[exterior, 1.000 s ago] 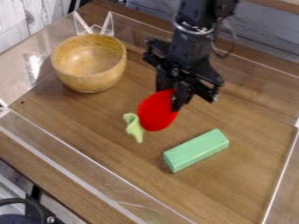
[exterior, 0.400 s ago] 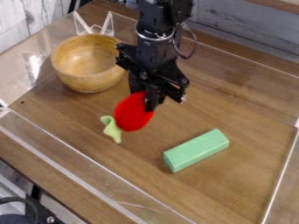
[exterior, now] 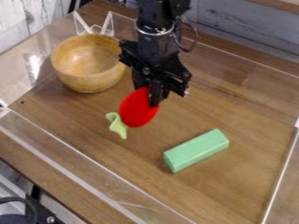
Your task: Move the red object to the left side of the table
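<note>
Red toy strawberry (exterior: 138,108) is clamped in narrowly parted gripper (exterior: 152,93) jaws mid-table (exterior: 233,96), directly beneath the tool, leafy end down-left; wooden bowl (exterior: 87,61) occupies far left.

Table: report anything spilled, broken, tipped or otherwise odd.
Nothing spilled or damaged. The wooden bowl sits upright and empty, the green block lies flat on the table. The red strawberry hangs sideways in the gripper, stem pointing lower left, which is just mid-carry.
</note>
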`<state>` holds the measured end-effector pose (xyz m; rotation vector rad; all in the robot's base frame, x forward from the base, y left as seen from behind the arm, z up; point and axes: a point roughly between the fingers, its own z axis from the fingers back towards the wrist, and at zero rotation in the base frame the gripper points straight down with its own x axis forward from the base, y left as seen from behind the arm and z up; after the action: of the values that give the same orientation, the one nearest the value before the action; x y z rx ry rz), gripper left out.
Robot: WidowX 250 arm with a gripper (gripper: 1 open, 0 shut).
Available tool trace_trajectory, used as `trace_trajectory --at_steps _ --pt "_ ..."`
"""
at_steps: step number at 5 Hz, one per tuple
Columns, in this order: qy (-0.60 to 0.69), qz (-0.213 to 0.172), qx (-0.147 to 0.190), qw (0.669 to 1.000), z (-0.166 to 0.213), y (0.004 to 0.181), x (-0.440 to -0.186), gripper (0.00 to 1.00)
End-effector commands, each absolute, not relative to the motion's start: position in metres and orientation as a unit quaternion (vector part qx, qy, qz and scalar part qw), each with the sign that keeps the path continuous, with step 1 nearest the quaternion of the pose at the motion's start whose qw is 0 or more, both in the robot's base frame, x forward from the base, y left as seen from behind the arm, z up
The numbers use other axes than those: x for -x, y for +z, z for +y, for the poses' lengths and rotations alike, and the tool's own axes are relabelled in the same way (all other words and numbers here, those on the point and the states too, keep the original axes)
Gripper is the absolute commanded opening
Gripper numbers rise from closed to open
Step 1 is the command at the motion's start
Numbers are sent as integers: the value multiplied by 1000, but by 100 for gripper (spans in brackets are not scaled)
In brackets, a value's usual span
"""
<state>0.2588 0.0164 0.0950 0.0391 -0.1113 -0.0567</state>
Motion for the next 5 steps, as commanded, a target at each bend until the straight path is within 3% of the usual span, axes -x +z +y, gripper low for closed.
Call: trace_trajectory --at_steps 1,3,5 --pt "-22 -81 -19 996 25 105 -268 0" --pt "-40 -83 -14 996 21 105 -270 0" --pt "-58 -85 -11 995 6 122 -268 0"
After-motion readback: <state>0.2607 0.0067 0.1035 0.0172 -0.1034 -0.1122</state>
